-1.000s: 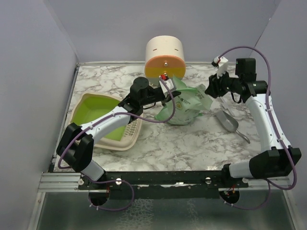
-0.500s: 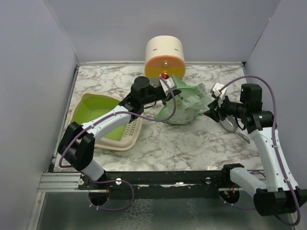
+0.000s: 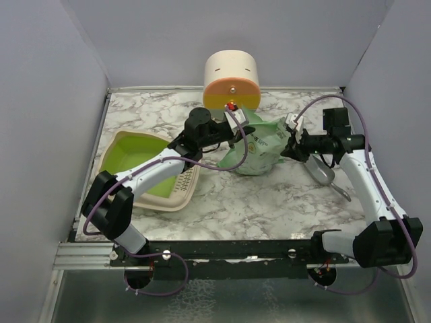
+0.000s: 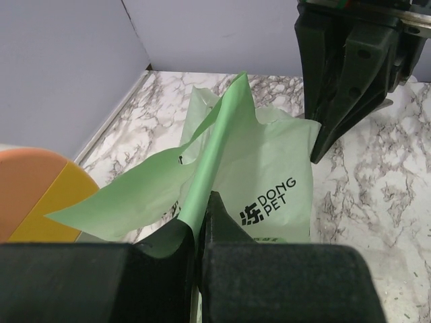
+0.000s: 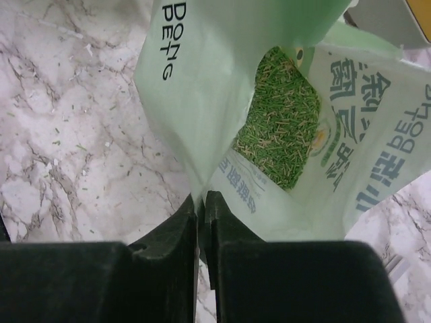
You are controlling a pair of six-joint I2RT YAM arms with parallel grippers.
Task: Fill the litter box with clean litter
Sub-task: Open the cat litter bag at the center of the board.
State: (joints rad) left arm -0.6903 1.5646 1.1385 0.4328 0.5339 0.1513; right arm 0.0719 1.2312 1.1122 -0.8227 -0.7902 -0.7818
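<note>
Starting with the litter box (image 3: pixel 129 153): lying on the left side of the table (image 3: pixel 269 202), showing bare green inside with no grains visible in it, and being partly crossed by the left arm. Finding the litter (image 5: pixel 279 128) elsewhere, sitting inside the green bag (image 3: pixel 259 149) and showing as fine grains through the bag's open mouth in the right wrist view. Resting that bag near the middle of the table, near the box's right side and just in front of the cream and orange cylinder (image 3: pixel 231 81). Pinching one upper fold of the bag with the left tool (image 4: pixel 200 215), jaws closed tight on the film. Pinching the opposite edge with the right tool (image 5: pixel 201 202), jaws narrowed almost together with a thin fold between them. Leaving the grey scoop (image 3: pixel 322 171) lying just right of the bag, under the right arm. Judging the job as barely begun: holding the bag at both sides, nothing poured yet; lifting it, bringing it over the box and tipping the grains out all remaining to do.
</note>
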